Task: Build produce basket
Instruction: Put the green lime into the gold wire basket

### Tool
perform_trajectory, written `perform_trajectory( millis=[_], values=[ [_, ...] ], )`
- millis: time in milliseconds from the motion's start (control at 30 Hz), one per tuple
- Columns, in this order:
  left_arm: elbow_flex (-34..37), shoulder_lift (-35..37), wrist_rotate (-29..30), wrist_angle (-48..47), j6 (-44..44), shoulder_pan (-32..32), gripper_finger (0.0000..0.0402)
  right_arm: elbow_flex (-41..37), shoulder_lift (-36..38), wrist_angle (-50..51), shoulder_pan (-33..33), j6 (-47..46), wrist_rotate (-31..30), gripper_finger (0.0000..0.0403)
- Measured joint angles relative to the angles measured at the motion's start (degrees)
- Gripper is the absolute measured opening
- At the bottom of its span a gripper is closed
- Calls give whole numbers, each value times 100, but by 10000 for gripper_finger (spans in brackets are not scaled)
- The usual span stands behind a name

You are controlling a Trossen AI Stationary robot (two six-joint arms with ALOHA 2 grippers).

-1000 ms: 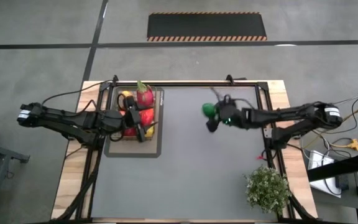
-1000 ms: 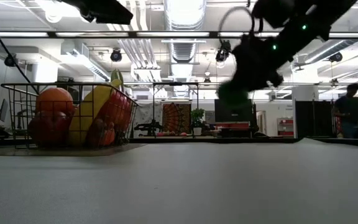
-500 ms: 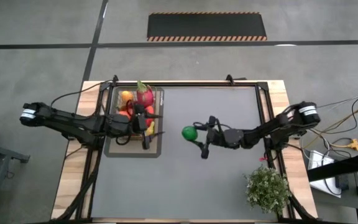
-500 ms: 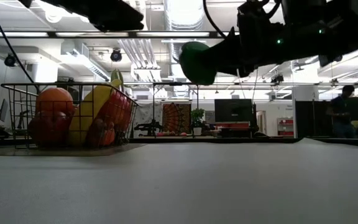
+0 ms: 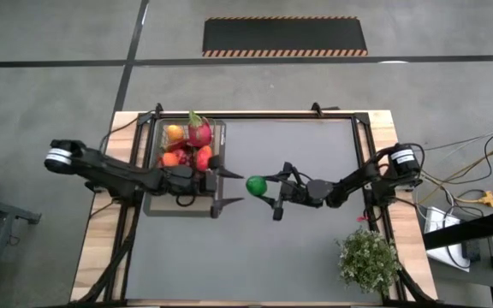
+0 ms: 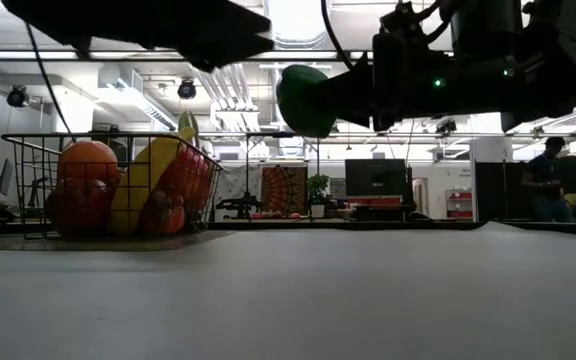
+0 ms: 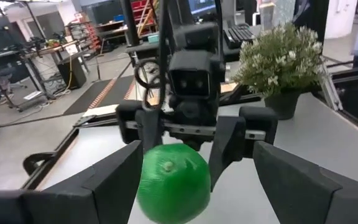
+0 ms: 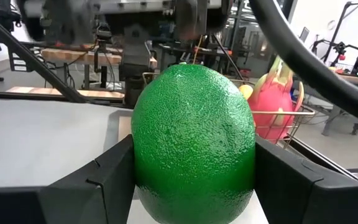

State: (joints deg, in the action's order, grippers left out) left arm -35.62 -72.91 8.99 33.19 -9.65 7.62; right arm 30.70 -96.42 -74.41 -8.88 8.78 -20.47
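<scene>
Green lime aloft beside fruit-filled basket

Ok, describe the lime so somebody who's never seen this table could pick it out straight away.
Start at the basket near the table's far left corner and look just to its right. There the right gripper holds the lime in the air, facing the open left gripper. It is the only plain green fruit, and the only one outside the basket.

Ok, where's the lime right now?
In the high view the lime is mid-table, held off the surface in the right gripper, just right of the basket, facing the open left gripper.
</scene>
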Motion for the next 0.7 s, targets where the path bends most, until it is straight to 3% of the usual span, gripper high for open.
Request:
perform_trajectory(
  millis=[300, 700],
  values=[
    [-32, -1127, -4, 1329, -15, -25, 286, 2, 61, 43, 0, 24, 3, 251],
    [-149, -1354, 121, 1461, -16, -80, 286, 0, 61, 87, 3, 26, -5, 251]
  ],
)
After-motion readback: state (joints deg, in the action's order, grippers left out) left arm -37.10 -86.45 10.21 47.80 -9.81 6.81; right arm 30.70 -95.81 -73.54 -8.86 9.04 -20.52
